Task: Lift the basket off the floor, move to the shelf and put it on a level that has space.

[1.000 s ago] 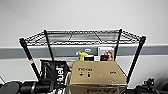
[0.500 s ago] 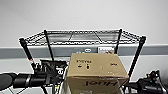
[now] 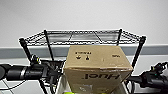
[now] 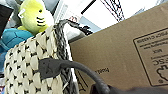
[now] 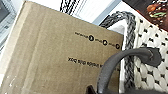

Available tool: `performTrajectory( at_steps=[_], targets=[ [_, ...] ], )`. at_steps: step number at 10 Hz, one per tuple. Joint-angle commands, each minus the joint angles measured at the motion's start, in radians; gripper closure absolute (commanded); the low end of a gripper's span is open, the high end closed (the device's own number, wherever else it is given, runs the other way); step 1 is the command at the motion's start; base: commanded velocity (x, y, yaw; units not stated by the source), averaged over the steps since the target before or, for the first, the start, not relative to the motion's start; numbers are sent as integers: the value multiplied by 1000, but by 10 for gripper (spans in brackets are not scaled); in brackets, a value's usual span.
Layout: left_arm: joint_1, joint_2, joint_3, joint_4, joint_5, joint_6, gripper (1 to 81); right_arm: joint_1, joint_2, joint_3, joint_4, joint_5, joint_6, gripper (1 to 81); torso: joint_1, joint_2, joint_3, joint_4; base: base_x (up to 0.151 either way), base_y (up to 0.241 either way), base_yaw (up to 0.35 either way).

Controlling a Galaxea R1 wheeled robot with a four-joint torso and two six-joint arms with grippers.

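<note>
We face the shelf (image 3: 82,37), its black posts rising against a pale wall and its top level (image 3: 80,36) a bare wire grid. In front of it and a little below that tier sits a brown box (image 3: 96,67), printed upside down. The box stands inside the basket (image 4: 32,67), of which the head view gives only a strip of pale liner below the box.

Our left arm (image 3: 27,72) comes in from the left and our right arm (image 3: 152,78) from the right, one at each end of the basket, which is up at arm height near the shelf's upper part.

From the left wrist we see the cream woven wall, the dark grey rim and a dark end handle (image 4: 75,71) arching toward the camera, with the box just behind the rim. Beyond the basket lie a yellow-green plush toy (image 4: 36,16) and a blue one (image 4: 12,37).

From the right wrist we see the other handle (image 5: 122,65) curving over the weave, the box pressed close beside it.

Both sets of fingers are clenched on the basket's handles, at the frame edges.
</note>
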Motion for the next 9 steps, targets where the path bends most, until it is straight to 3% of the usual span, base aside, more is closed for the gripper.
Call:
performTrajectory(
  at_steps=[1, 6, 9],
  targets=[
    [-201, -2, 4, -84, -7, 8, 811, 235, -28, 16, 116, -29, -2, 811, 0, 0, 0, 0, 0, 0, 0],
    [-353, -2, -48, -205, 26, 4, 811, 410, -40, -3, 221, -91, 10, 811, 0, 0, 0, 0, 0, 0, 0],
    [-460, 19, -93, -280, 79, 2, 811, 521, -39, -28, 226, -132, 96, 811, 0, 0, 0, 0, 0, 0, 0]
  ],
)
